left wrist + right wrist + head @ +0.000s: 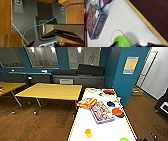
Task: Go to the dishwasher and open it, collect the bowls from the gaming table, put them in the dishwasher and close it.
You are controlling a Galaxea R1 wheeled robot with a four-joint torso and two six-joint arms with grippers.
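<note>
Near the gaming table's (105, 129) close edge sits a green bowl (121, 41), light, hard, slippery; grab its rim. The right gripper (132, 44) is apart.

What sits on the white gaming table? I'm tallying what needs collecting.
On the gaming table: a green bowl, a yellow bowl, two game boxes, and red and black discs. Anything beneath the boxes is hidden.

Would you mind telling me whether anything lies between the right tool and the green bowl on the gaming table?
Nothing visible does: the green bowl sits on bare white top just ahead of the tool, with the purple game box well off to one side.
</note>
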